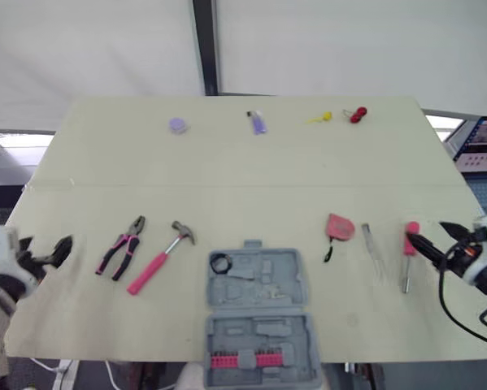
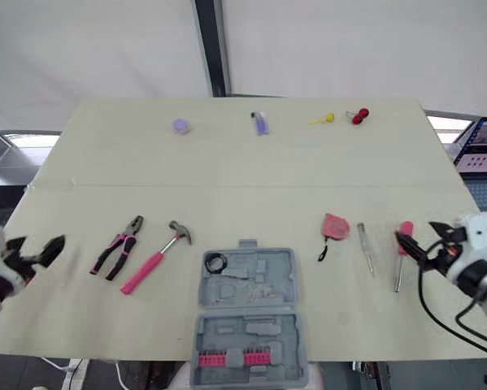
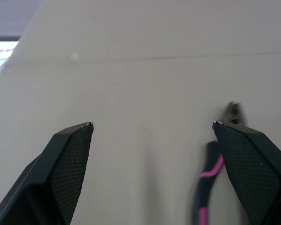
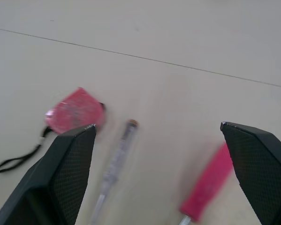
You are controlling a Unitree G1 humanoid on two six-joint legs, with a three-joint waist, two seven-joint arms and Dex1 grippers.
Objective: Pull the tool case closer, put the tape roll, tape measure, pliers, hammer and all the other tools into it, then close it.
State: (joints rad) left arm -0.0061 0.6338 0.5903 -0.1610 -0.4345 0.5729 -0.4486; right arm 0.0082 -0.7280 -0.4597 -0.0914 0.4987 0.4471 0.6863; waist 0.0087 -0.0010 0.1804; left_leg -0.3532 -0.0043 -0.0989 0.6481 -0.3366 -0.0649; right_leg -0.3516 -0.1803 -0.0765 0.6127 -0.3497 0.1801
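Note:
The grey tool case (image 1: 288, 268) lies open at the table's near edge, with a row of pink bits (image 1: 245, 359) in its near half. A black tape roll (image 1: 219, 262) rests at its far left corner. Left of the case lie the pink-handled hammer (image 1: 160, 257) and pliers (image 1: 123, 246). To the right are the pink tape measure (image 1: 339, 227), a clear tester screwdriver (image 1: 372, 248) and a pink screwdriver (image 1: 408, 253). My left gripper (image 1: 46, 250) is open, left of the pliers (image 3: 210, 187). My right gripper (image 1: 436, 237) is open, just right of the pink screwdriver (image 4: 208, 183).
Along the far side of the table (image 1: 243, 162) lie a small purple round thing (image 1: 177, 124), a purple lighter-like item (image 1: 258, 122), a yellow piece (image 1: 320, 118) and a red piece (image 1: 357, 114). A seam runs across the tabletop.

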